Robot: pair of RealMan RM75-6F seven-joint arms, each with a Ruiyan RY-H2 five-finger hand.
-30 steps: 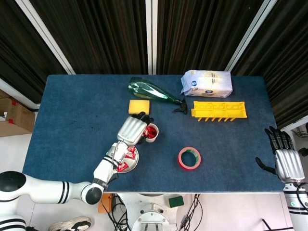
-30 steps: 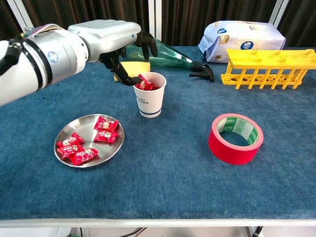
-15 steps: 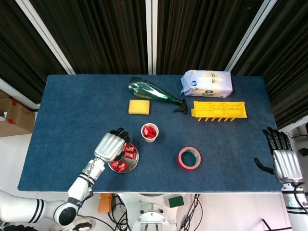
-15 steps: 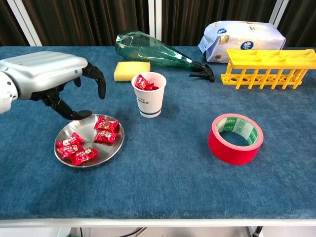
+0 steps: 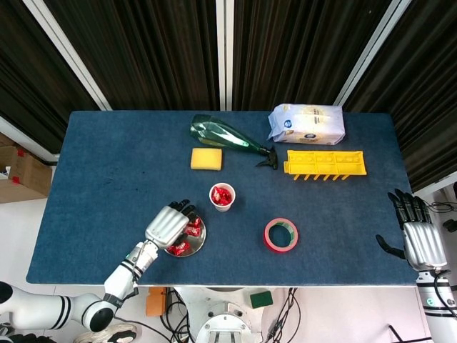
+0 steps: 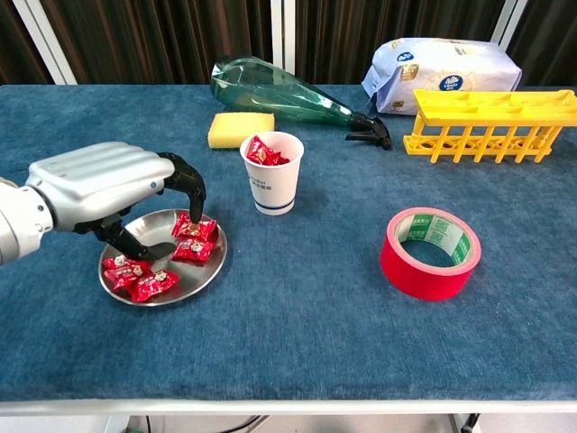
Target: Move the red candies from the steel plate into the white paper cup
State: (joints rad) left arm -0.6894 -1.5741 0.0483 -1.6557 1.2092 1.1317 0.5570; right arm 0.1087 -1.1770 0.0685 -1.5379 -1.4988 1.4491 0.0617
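The steel plate lies near the table's front left with several red candies on it. The white paper cup stands just behind and right of the plate, with red candies inside. My left hand hovers low over the plate, fingers curved down, a fingertip reaching the rear candy; nothing is in its grip. My right hand hangs off the table's right edge, fingers spread, holding nothing.
A red tape roll lies right of the cup. Behind the cup are a yellow sponge and a green bottle on its side. A yellow rack and a white bag sit at the back right.
My left hand left the cup after dropping a candy, swung back and came down over the plate. The right hand barely shifted.
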